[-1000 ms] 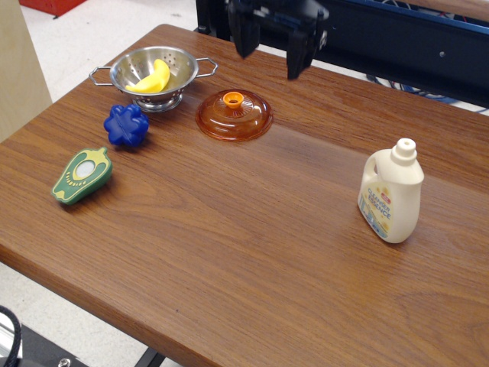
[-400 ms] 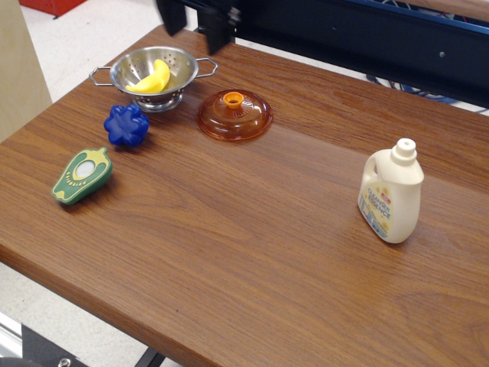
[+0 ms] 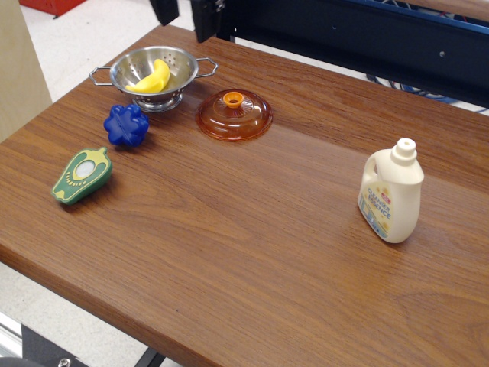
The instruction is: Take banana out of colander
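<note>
The yellow banana [image 3: 153, 77] lies inside the steel colander [image 3: 178, 69], which stands upright at the table's far left corner. My gripper [image 3: 183, 17] hangs at the top edge of the view, above and behind the colander. Its two dark fingers [image 3: 203, 19] stand well apart with nothing between them. Most of the gripper is cut off by the frame.
An orange domed lid [image 3: 234, 116] sits right of the colander. A blue knobbly toy [image 3: 127, 125] and a green-and-yellow avocado-half toy [image 3: 82, 176] lie in front of it. A cream detergent bottle [image 3: 391, 193] stands at the right. The table's front edge runs diagonally.
My gripper has moved left along the back of the table, from above the orange lid to above the colander. The objects have not moved.
</note>
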### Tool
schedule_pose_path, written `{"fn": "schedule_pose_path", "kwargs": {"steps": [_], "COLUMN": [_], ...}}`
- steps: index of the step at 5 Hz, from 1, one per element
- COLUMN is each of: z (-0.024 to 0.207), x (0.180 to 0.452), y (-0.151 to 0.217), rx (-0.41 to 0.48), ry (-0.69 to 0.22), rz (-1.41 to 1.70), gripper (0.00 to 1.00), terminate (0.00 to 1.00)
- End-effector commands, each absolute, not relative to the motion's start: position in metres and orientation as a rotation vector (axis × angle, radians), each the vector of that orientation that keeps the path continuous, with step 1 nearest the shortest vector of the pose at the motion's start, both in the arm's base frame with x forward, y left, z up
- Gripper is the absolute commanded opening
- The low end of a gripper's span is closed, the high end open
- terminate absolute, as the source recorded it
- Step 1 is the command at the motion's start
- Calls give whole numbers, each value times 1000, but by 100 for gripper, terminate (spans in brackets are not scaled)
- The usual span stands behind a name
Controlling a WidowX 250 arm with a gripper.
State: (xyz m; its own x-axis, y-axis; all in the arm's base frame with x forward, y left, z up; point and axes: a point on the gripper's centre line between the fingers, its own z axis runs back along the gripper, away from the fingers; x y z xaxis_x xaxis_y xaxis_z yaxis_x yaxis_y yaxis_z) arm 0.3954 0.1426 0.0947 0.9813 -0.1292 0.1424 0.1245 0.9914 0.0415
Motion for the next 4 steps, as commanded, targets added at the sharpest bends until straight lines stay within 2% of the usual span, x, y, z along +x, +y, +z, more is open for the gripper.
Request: {"fn": "schedule_pose_path", "kwargs": {"steps": [1, 3, 4], "z": [111, 88, 81], "x": [397, 399, 404], "y": [170, 174, 170], "rx": [80, 122, 91], "ry": [-212, -182, -166], "rz": [-85, -25, -7], "gripper": [100, 100, 100], "terminate": [0, 0, 0]}}
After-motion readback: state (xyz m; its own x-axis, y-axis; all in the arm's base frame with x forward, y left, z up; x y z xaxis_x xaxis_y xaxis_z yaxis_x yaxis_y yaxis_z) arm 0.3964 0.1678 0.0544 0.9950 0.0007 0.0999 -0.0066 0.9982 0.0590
